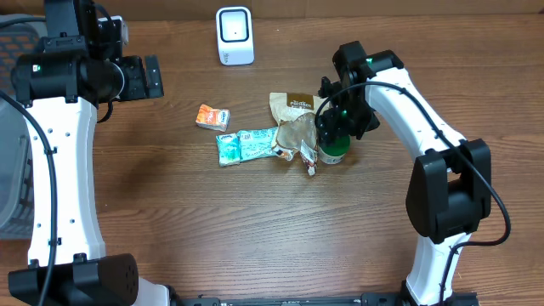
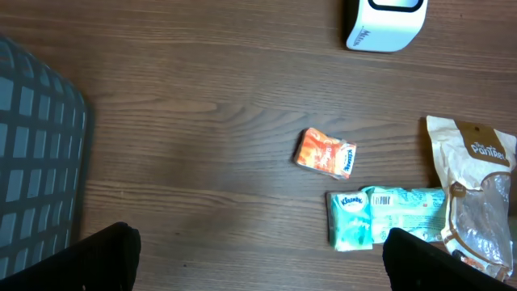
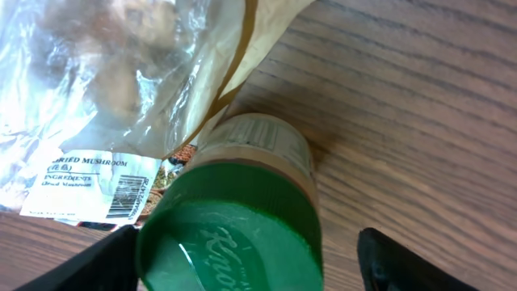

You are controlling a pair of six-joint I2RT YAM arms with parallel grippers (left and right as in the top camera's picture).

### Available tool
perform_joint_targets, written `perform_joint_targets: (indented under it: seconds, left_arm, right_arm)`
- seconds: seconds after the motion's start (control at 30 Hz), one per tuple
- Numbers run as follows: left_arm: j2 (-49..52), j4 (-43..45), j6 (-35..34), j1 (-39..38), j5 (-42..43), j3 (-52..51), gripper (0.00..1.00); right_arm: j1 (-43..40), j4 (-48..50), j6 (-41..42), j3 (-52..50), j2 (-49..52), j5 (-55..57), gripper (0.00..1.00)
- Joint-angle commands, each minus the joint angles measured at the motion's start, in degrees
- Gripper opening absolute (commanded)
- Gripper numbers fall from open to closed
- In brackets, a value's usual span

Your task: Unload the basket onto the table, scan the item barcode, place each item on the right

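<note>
A jar with a green lid point(image 1: 333, 151) point(image 3: 234, 242) stands upright on the wooden table beside a clear bag of dried mushrooms point(image 1: 293, 127) point(image 3: 121, 97). My right gripper point(image 1: 337, 138) point(image 3: 250, 271) is down over the jar with a finger on each side of the lid. The left finger is against the lid and the right finger point(image 3: 404, 263) stands off with a gap, so the jaws are open. A barcode shows on the bag's white label point(image 3: 125, 196). The white scanner point(image 1: 235, 36) point(image 2: 386, 23) stands at the back. My left gripper point(image 1: 151, 76) point(image 2: 262, 271) hangs open over bare wood at the far left.
A teal tissue pack point(image 1: 242, 146) point(image 2: 388, 214) lies left of the mushroom bag, with a small orange packet point(image 1: 212, 116) point(image 2: 325, 153) behind it. A grey basket point(image 1: 13, 127) point(image 2: 32, 162) sits at the left edge.
</note>
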Motion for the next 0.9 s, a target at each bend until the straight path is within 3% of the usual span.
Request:
perform_joint_targets:
  seconds: [0.0, 0.07, 0.23, 0.33, 0.5, 0.53, 0.6, 0.7, 0.87]
  left_arm:
    - [-0.87, 0.07, 0.81, -0.11, 0.42, 1.27, 1.00]
    - [-0.87, 0.07, 0.81, -0.11, 0.42, 1.27, 1.00]
    - [-0.87, 0.07, 0.83, -0.11, 0.42, 1.27, 1.00]
    - [-0.87, 0.07, 0.83, -0.11, 0.42, 1.27, 0.99]
    - [-0.87, 0.07, 0.81, -0.11, 0.42, 1.27, 1.00]
    - [-0.87, 0.07, 0.83, -0.11, 0.42, 1.27, 1.00]
    - [-0.87, 0.07, 0.81, -0.11, 0.42, 1.27, 0.99]
    - [-0.87, 0.07, 0.81, -0.11, 0.42, 1.27, 0.99]
    - [-0.87, 0.07, 0.81, -0.11, 0.42, 1.27, 0.99]
  right_arm:
    - [-0.35, -0.28, 0.94, -0.72, 0.20, 0.87, 0.78]
    - [-0.35, -0.48, 2.14, -0.72, 0.22, 1.16, 0.73]
    - [-0.63, -0.42, 14.03, -0.72, 0.22, 4.90, 0.54]
    - [-0.61, -1.33, 22.05, -0.72, 0.22, 5.01, 0.51]
    - [-0.61, -4.31, 48.46, -0.72, 0.22, 4.22, 0.50]
    - [-0.44, -4.26, 52.06, -0.72, 0.22, 3.23, 0.56]
    - [0.22, -2.60, 56.65, -0.72, 0.22, -1.18, 0.82]
    - [0.31, -0.09, 52.28, -0.66, 0.22, -2.73, 0.85]
    - [-1.73, 0.13, 28.87, 1.66, 0.20, -1.29, 0.87]
